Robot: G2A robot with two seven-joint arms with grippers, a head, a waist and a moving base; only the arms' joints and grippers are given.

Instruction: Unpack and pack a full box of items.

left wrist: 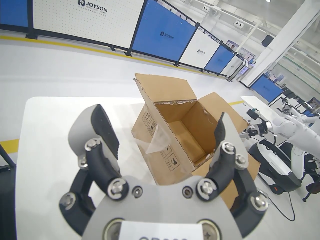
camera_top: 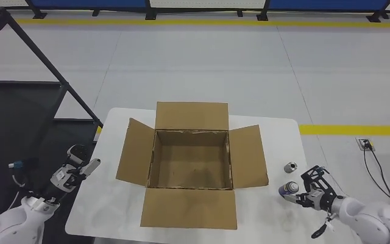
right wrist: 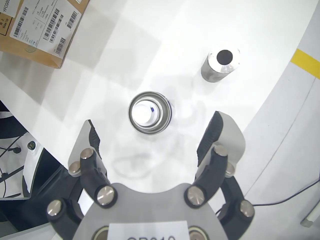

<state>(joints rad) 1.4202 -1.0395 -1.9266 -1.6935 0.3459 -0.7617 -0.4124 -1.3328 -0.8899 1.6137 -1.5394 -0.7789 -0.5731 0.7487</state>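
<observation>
An open cardboard box [camera_top: 191, 166] [left wrist: 175, 128] stands in the middle of the white table [camera_top: 122, 201], all flaps spread out and its inside bare. A metal spray can [camera_top: 289, 188] [right wrist: 150, 116] with a white cap stands upright right of the box. A short silver cylinder [camera_top: 290, 166] [right wrist: 220, 66] with a dark hole in its top stands just behind the can. My right gripper [camera_top: 309, 190] [right wrist: 152, 138] reaches open toward the can from the right, holding nothing. My left gripper [camera_top: 82, 172] [left wrist: 162, 126] hangs open at the table's left edge, pointed toward the box.
A box flap [right wrist: 37, 18] with printed labels lies near the can. The table's right edge [camera_top: 300, 183] runs close behind the right gripper. A black frame [camera_top: 55, 79] stands off the table at the left. Bare tabletop [camera_top: 116, 152] lies left of the box.
</observation>
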